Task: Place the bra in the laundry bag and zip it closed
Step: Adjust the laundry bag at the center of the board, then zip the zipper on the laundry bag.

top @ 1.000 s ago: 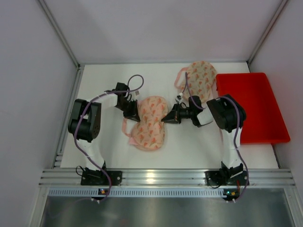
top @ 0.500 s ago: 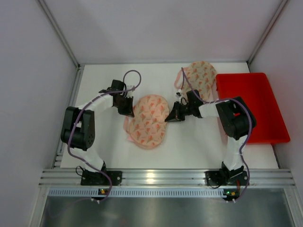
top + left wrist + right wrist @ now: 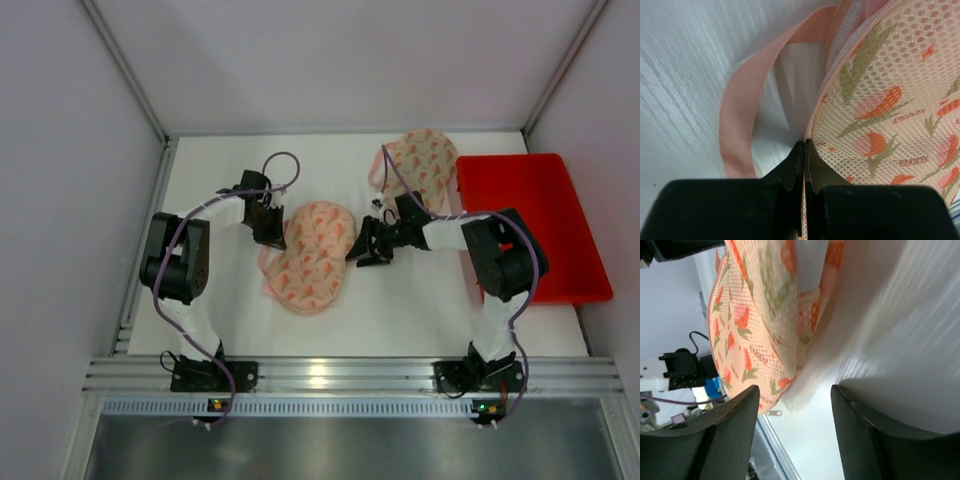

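The laundry bag (image 3: pixel 310 255) is a peach mesh pouch printed with orange tulips, lying in the middle of the table. A pink strap (image 3: pixel 737 115) loops off its left edge. My left gripper (image 3: pixel 272 232) is shut on the bag's left seam (image 3: pixel 805 142). My right gripper (image 3: pixel 365 245) stands open just off the bag's right edge, with bare table between its fingers (image 3: pixel 795 395). A small metal zip pull (image 3: pixel 773 413) pokes out under the bag (image 3: pixel 755 330). The bra is not plainly in view; I cannot tell whether it is inside the bag.
A second peach tulip-print mesh piece (image 3: pixel 420 165) with a pink strap lies at the back. It sits beside a red bin (image 3: pixel 530 225) on the right side. White walls close in the table.
My right gripper has opened and let go of the bag's right edge. The bag has sunk flatter onto the table. My left gripper stays shut on the seam.
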Robot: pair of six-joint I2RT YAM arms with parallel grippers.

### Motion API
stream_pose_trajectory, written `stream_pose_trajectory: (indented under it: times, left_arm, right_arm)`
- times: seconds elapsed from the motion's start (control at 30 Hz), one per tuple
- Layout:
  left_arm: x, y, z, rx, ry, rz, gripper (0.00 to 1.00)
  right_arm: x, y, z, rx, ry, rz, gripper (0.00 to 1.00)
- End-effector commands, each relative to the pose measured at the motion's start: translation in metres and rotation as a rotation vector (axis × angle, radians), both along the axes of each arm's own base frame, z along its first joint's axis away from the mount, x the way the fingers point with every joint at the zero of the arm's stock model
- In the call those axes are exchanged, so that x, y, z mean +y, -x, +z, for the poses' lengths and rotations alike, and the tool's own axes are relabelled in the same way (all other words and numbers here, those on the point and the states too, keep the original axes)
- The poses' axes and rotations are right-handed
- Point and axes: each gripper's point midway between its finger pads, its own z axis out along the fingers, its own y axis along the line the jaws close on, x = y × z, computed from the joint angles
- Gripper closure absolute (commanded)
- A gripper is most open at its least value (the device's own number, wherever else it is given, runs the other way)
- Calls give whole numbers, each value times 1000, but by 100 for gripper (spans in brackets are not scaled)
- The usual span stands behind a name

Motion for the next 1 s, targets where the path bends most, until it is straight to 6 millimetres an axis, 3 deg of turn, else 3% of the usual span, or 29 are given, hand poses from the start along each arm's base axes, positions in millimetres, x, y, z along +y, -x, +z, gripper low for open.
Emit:
stream_pose_trajectory:
  times: [0.0, 0.27, 0.33, 0.53, 0.63, 0.67, 0.77, 0.87, 0.93, 0.97]
  left_arm:
    - [33, 6, -42, 49, -166, 49, 100]
    - [27, 9, -48, 84, -130, 84, 100]
    - [26, 9, -48, 83, -128, 83, 100]
    - [27, 5, -47, 73, -125, 88, 100]
    - [26, -3, -43, 54, -100, 103, 100]
    - [27, -6, -39, 38, -94, 106, 100]
    - [25, -17, -27, -13, -81, 84, 100]
    - [25, -31, -4, -95, -75, 56, 85]
    - [29, -38, 13, -157, -94, 37, 69]
    - [31, -45, 36, -231, -102, 10, 59]
  right_arm:
    - [4, 6, 16, -10, -68, -18, 39]
    - [26, 31, 11, 4, -158, -42, 38]
    - [33, 30, 10, 11, -183, -54, 40]
    - [50, 26, -2, 88, -180, -35, 53]
    - [55, 25, 3, 81, -191, -24, 69]
    - [56, 23, 7, 74, -195, -25, 84]
    - [57, 20, 12, 75, -180, -11, 100]
    - [59, 13, 11, 79, -149, -7, 100]
    - [62, 6, 12, 77, -131, -5, 100]
    - [60, 8, 5, 98, -103, 0, 100]
